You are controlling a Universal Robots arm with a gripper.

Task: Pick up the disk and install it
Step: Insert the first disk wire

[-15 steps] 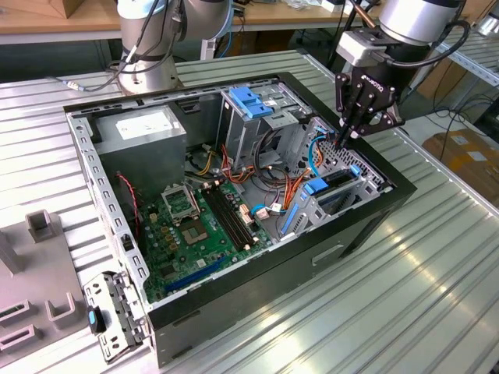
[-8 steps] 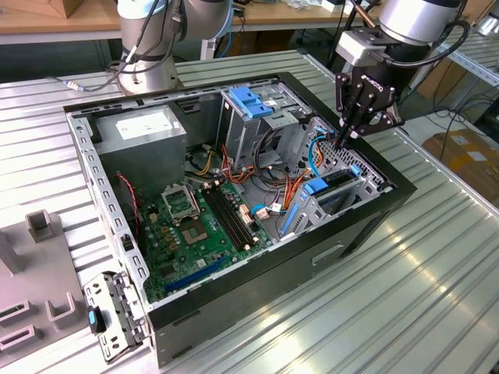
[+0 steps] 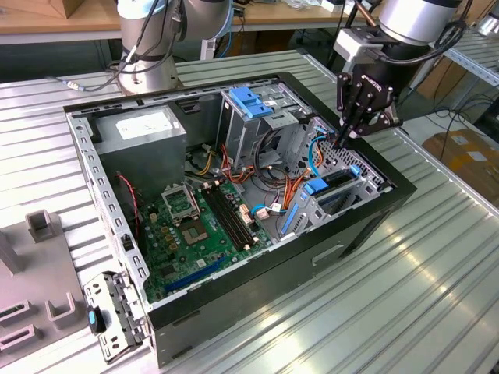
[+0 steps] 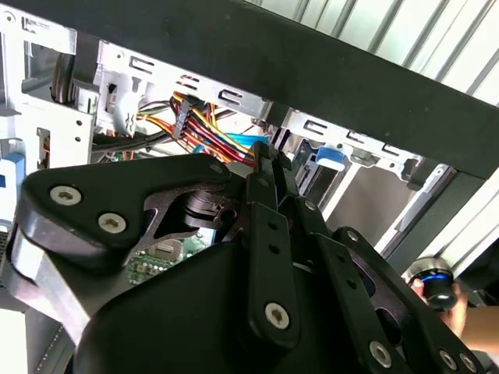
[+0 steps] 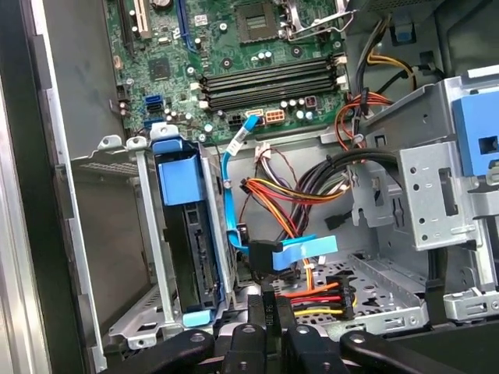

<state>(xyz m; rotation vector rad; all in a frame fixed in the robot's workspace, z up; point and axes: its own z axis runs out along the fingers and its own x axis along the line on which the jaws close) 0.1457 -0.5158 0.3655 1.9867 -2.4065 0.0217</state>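
The disk (image 3: 341,181) is a dark-grey drive standing on edge inside the metal drive cage (image 3: 327,204) at the case's corner on the exterior view's right, with blue rail tabs at both ends. In the first wrist view the disk (image 5: 192,241) sits between the cage walls under a blue tab. My gripper (image 3: 341,142) hangs just above the cage, beside the disk and not on it. Its fingertips (image 5: 267,300) are almost together, at a black plug with a blue tag (image 5: 300,249). In the second wrist view the gripper (image 4: 269,161) is almost shut, most likely with the black plug between the fingers.
The open black computer case (image 3: 366,226) lies on a ribbed metal table. Inside are the green motherboard (image 3: 199,226), a grey power supply (image 3: 140,132), a light-blue latch (image 3: 251,101) and bundles of coloured wires (image 5: 296,195). A second arm's base (image 3: 148,54) stands behind. Grey fixtures (image 3: 39,226) sit at the exterior view's left.
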